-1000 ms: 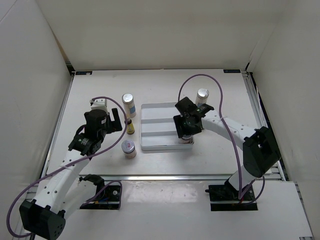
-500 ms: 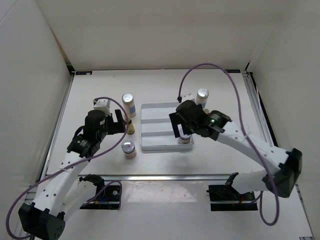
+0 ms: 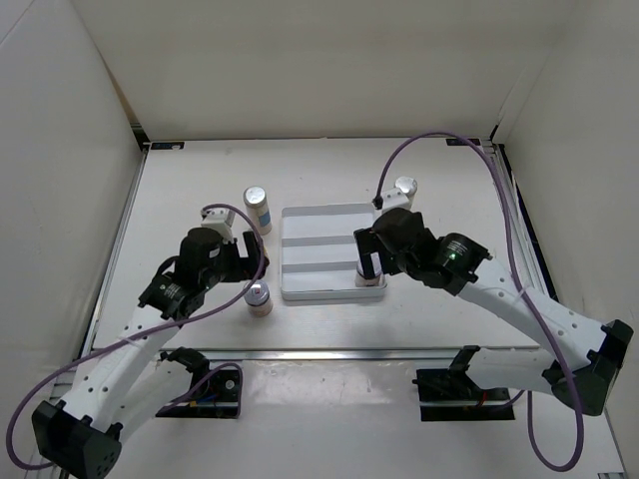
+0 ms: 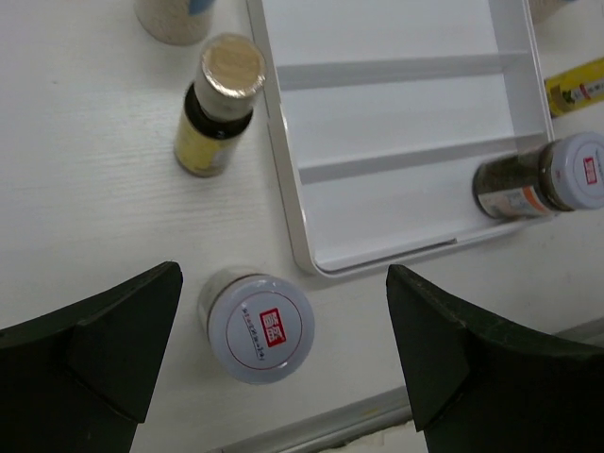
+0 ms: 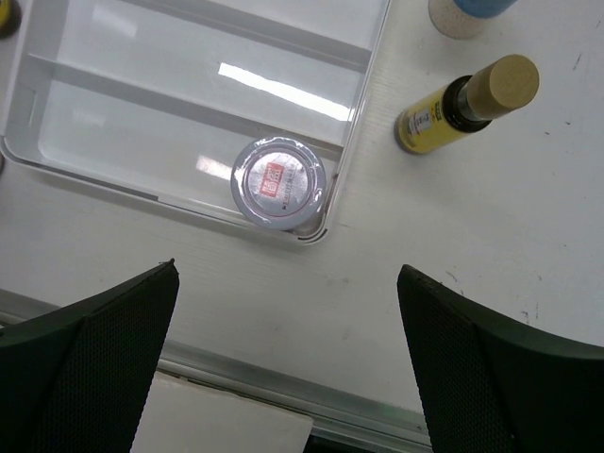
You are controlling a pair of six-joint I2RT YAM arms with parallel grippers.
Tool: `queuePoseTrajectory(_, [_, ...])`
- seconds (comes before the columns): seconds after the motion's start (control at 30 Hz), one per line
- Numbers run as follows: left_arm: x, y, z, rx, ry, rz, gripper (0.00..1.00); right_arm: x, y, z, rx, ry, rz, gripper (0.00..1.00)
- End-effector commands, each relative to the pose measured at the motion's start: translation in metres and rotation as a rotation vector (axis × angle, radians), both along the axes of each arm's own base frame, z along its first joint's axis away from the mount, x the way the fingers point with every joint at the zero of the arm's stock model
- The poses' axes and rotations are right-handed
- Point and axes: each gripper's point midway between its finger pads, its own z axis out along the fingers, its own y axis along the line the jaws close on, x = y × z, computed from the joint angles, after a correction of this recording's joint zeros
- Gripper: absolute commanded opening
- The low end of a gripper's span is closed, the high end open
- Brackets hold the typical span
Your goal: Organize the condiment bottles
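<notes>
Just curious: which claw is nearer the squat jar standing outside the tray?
Left. The left claw hovers above the outside jar; the right claw is across the tray, by the jar inside it.

Left gripper (image 4: 283, 274) spread wide and empty, right gripper (image 5: 288, 269) likewise, both arms angled inward, wrists pointing down

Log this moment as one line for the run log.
left tool open, near loose jar | right tool open, over second jar in tray corner | nothing held
</notes>
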Motion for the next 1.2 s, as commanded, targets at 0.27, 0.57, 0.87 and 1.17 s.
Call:
queuePoseTrajectory(0.27, [-0.025, -0.020, -0.041, 0.045, 0.148, -0.033, 1.00, -0.006, -0.009, -0.004, 0.006, -0.003, -0.007, 1.00])
queuePoseTrajectory(0.57, [-0.025, -0.018, -0.057, 0.081, 0.196, -0.024, 1.00, -0.008, -0.010, -0.011, -0.016, 0.014, -0.007, 1.00])
queuePoseTrajectory(0.87, [-0.039, -0.016, -0.080, 0.102, 0.274, 0.021, 1.00, -0.010, -0.013, -0.016, -0.026, 0.028, -0.013, 1.00])
queuePoseTrajectory(1.17, [-0.042, -0.008, -0.102, 0.161, 0.353, 0.071, 0.83, -0.011, -0.020, -0.021, -0.057, 0.031, -0.027, 1.00])
